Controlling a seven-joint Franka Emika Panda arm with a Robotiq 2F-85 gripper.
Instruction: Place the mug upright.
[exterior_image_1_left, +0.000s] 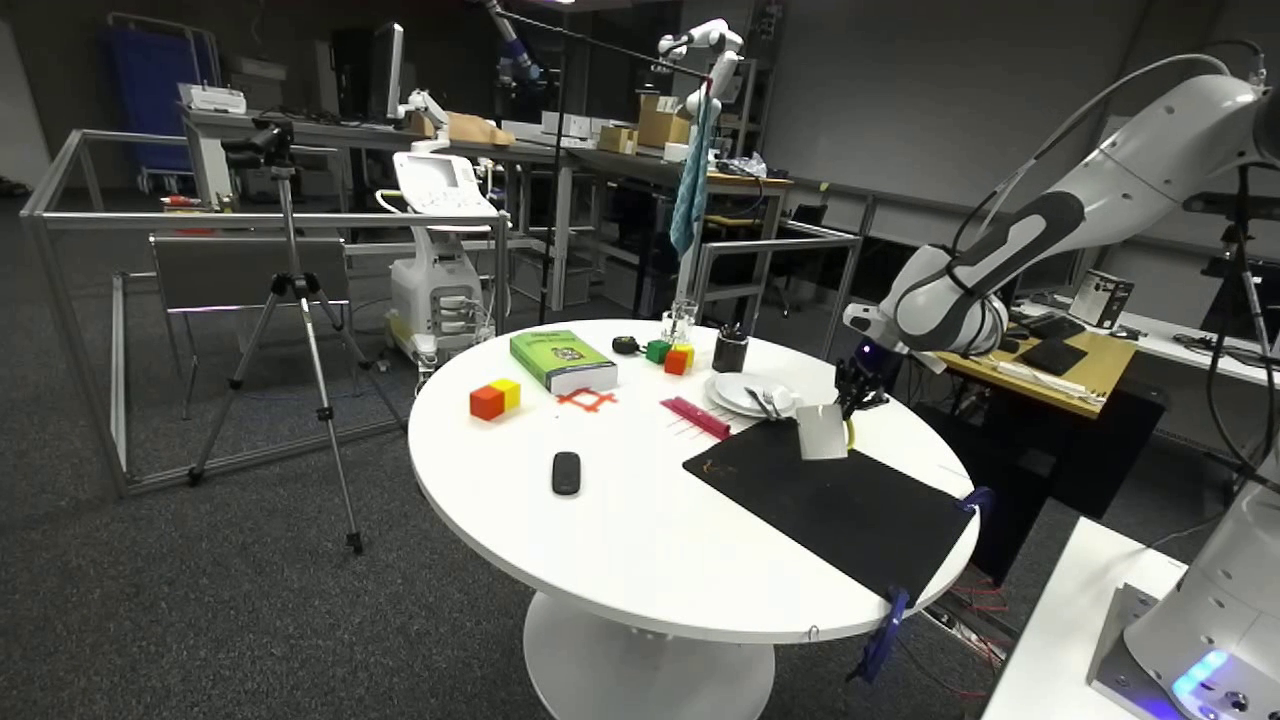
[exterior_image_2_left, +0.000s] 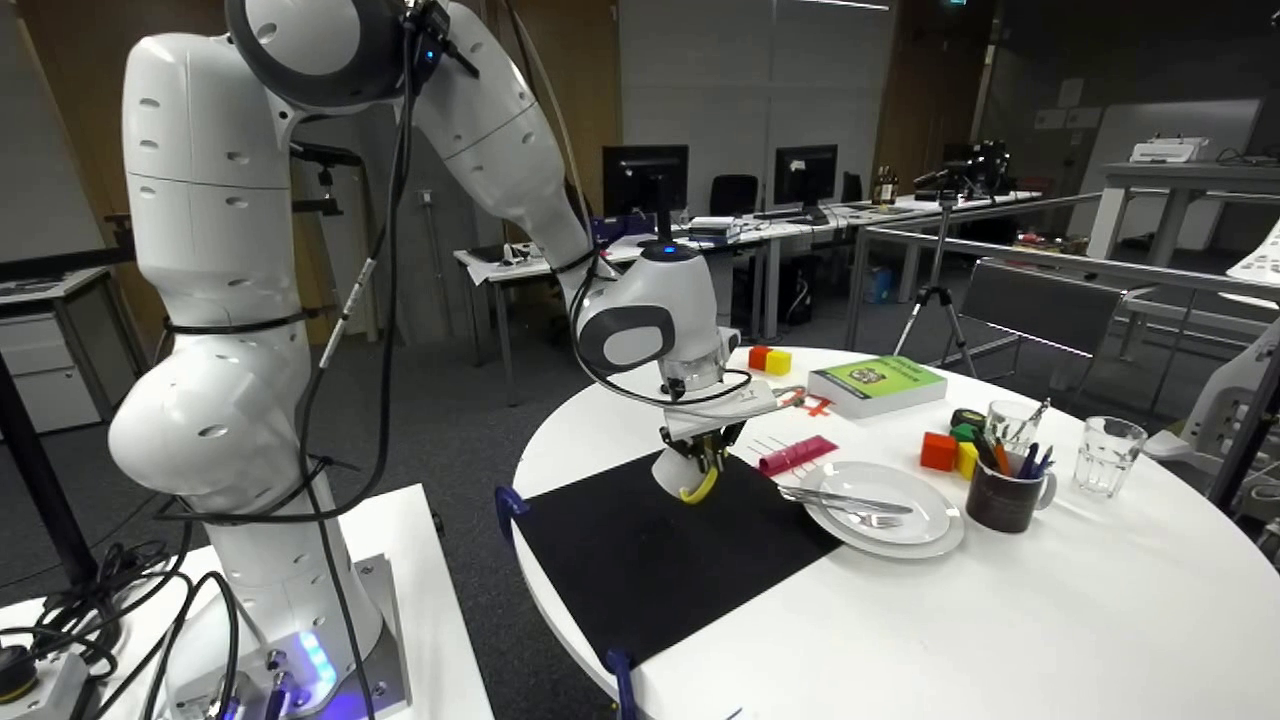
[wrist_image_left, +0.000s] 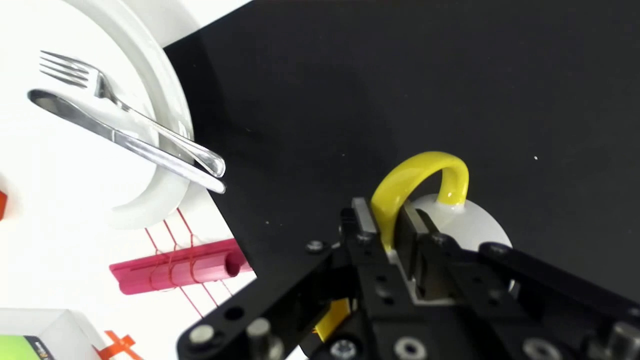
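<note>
The white mug with a yellow handle is over the black mat in both exterior views. Its body (exterior_image_1_left: 821, 433) shows tilted (exterior_image_2_left: 676, 474), and I cannot tell whether it touches the mat. In the wrist view the mug body (wrist_image_left: 470, 222) is partly hidden behind my fingers, with its yellow handle (wrist_image_left: 409, 176) arching up between them. My gripper (wrist_image_left: 389, 220) is shut on the handle, one finger on each side, the inner finger inside the handle loop. In the exterior views my gripper (exterior_image_1_left: 860, 388) points down at the mug (exterior_image_2_left: 712, 455).
The black mat (exterior_image_2_left: 680, 580) is clamped at the table edge. Stacked plates (exterior_image_2_left: 945, 545) with a knife and fork lie beside it. A pink piece (exterior_image_2_left: 797, 455), a dark pen cup (exterior_image_2_left: 1000, 502), glasses (exterior_image_2_left: 1110, 455), coloured blocks (exterior_image_1_left: 495, 399), a book (exterior_image_1_left: 565, 365) and a small black object (exterior_image_1_left: 566, 473) stand around.
</note>
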